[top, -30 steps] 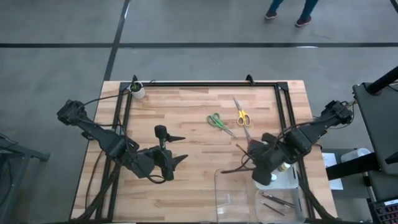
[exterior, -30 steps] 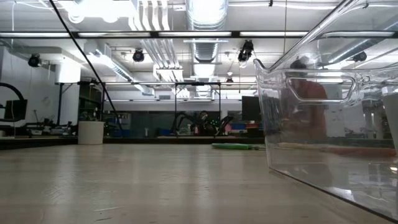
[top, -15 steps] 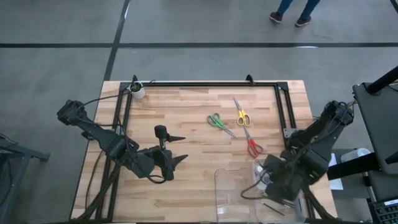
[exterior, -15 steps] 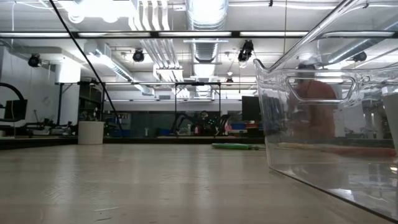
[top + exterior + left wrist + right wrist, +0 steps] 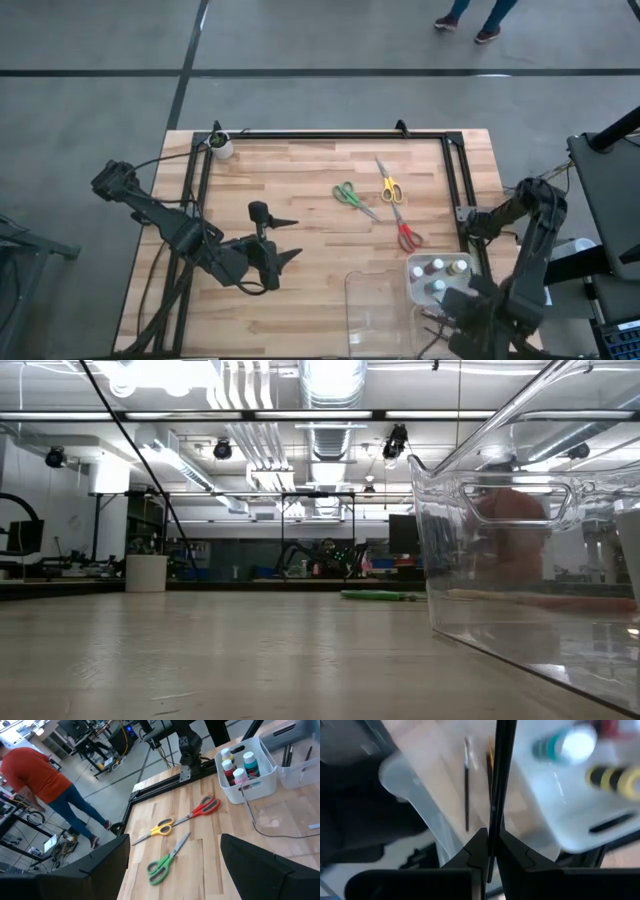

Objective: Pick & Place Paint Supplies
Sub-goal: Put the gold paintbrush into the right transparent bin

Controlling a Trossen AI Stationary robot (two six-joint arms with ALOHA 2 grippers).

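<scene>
My right gripper [image 5: 447, 322] hovers over the clear compartment tray [image 5: 375, 305] at the table's near right corner, shut on a thin dark brush [image 5: 497, 790]. Below it, other brushes [image 5: 466, 785] lie in a tray compartment. Teal [image 5: 570, 742] and yellow [image 5: 615, 777] paint bottles stand in a white bin [image 5: 440, 275]. Green scissors [image 5: 352, 196], yellow scissors [image 5: 388, 186] and red scissors [image 5: 405, 235] lie flat on the wood. My left gripper [image 5: 292, 240] waits open at the table's left middle, pointing right toward the scissors. My right gripper pinches the thin brush's shaft [image 5: 492, 827] between its two fingers [image 5: 512, 852], which lie along the shaft. The brush sticks out ahead of the fingertips, lifted clear above the tray. The shaft's rear end pokes out behind the fingertips.
A small white cup [image 5: 221, 146] stands at the far left corner. A black metal frame [image 5: 330, 134] runs along the far edge and both sides. In the left wrist view a person in a red top [image 5: 40, 775] stands beyond the table. Bare wood lies between the arms.
My right gripper has carried the brush from beside the red scissors toward the table's near right corner, ending over the tray's brush compartment. The white bin with bottles, covered by the arm before, now shows. My left arm has kept still.
</scene>
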